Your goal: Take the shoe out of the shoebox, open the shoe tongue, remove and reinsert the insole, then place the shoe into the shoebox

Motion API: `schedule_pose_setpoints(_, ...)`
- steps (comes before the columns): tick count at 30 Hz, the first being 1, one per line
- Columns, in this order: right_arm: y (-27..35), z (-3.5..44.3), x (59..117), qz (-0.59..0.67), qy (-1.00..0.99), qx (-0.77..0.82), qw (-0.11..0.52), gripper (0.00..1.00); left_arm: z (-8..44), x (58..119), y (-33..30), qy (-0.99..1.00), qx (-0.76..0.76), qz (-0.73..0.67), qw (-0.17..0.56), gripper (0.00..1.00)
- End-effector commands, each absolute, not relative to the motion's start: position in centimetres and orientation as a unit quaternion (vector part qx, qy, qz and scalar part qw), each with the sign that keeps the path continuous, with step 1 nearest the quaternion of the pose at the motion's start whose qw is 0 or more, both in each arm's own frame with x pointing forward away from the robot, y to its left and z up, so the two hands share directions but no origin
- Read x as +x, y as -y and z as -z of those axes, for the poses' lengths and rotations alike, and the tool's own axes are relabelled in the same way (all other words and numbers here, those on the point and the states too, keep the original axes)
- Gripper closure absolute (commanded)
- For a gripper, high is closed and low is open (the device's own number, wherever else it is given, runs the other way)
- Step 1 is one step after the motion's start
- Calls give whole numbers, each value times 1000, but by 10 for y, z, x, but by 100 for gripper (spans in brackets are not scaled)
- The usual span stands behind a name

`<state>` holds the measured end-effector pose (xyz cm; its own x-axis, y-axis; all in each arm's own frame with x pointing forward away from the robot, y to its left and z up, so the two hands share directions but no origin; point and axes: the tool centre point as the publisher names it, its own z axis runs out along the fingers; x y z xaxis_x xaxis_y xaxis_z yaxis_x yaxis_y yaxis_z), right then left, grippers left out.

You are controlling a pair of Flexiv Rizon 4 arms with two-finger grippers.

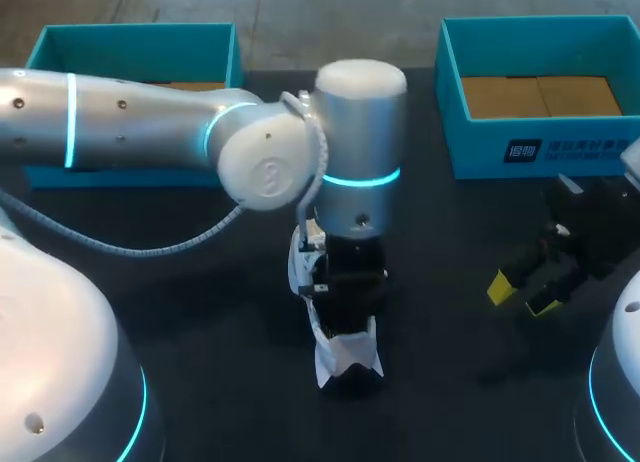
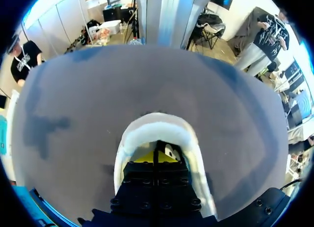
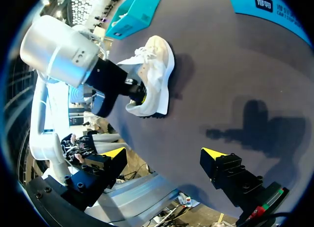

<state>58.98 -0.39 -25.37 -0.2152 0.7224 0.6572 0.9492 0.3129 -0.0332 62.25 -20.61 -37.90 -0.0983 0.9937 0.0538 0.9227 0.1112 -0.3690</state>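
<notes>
From above, the white shoe [image 1: 335,357] stands on the dark table [image 1: 200,332], in the middle, outside of both boxes. The left arm [image 1: 150,122] reaches over from the left side, and the left gripper [image 1: 350,317] goes down at a slant into the shoe. The arm's thick wrist covers most of the shoe from this camera. The right gripper [image 1: 522,295] is well apart to the right, released, with nothing between its fingers. The left box [image 1: 135,42] and the right box [image 1: 520,147], both teal, stand at the far side of the table.

In the left wrist view, the shoe [image 2: 157,131] surrounds the left gripper [image 2: 156,157], whose end is inside the opening. Whether it grasps something there, I cannot tell.

The right wrist view shows the whole shoe [image 3: 157,74] from the side, resting on its sole, with the left gripper [image 3: 137,92] in its opening. The right gripper [image 3: 163,153] is wide open above bare table. The left box [image 3: 142,6] is beyond the shoe and the right box [image 3: 274,13] is further aside.
</notes>
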Motion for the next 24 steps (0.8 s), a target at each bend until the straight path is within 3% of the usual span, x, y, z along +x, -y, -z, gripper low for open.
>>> schedule_pose_setpoints(1,4,254,589,193,755,-555,292,0,367,617,194,726,-658,-152,132,100)
schedule_pose_setpoints(12,4,254,589,193,755,-555,292,0,402,602,198,709,-659,-163,191,100)
schedule_pose_setpoints(24,4,254,589,193,755,-555,292,0,419,601,204,719,-657,-154,167,100)
